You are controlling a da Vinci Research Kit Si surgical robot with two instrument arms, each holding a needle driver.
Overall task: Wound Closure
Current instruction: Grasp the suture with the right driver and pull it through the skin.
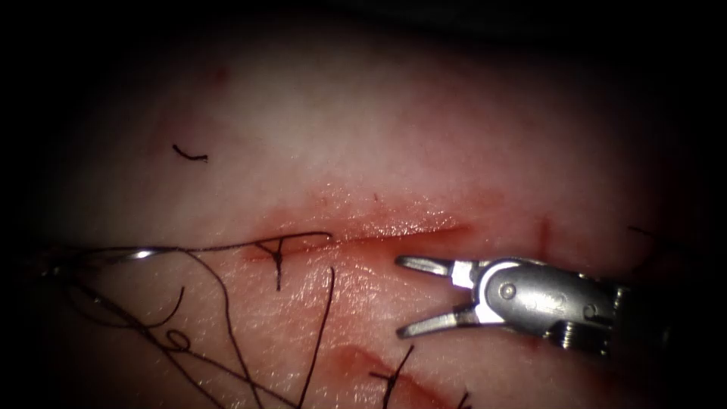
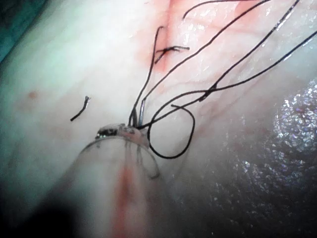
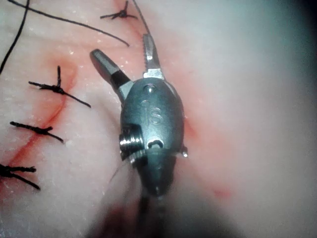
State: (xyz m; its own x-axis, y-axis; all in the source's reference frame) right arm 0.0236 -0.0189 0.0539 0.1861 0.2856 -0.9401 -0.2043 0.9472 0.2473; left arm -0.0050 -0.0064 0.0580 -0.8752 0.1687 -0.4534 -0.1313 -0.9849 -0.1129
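Note:
The cut (image 1: 379,231) runs across the tissue (image 1: 424,129), with one knotted stitch (image 1: 277,247) at its left end. My right tool (image 1: 399,297) hovers just below the cut's right half with its jaws open, holding nothing. From close up, this tool (image 3: 120,45) stands spread above bare tissue. A glint of the needle (image 1: 140,255) shows in my left tool's jaws far left of the cut. My left tool (image 2: 123,132) grips the needle (image 2: 141,111) with its jaws shut; the needle is out of the tissue. Black thread (image 1: 226,299) trails in loose loops (image 2: 193,124) at the left.
A short cut end of thread (image 1: 189,155) lies above and left of the cut, and appears again (image 2: 79,113) by the left tool. A second, stitched cut (image 1: 379,371) runs below, its knots (image 3: 54,88) beside the right tool. Red fluid (image 1: 341,223) lines the cut.

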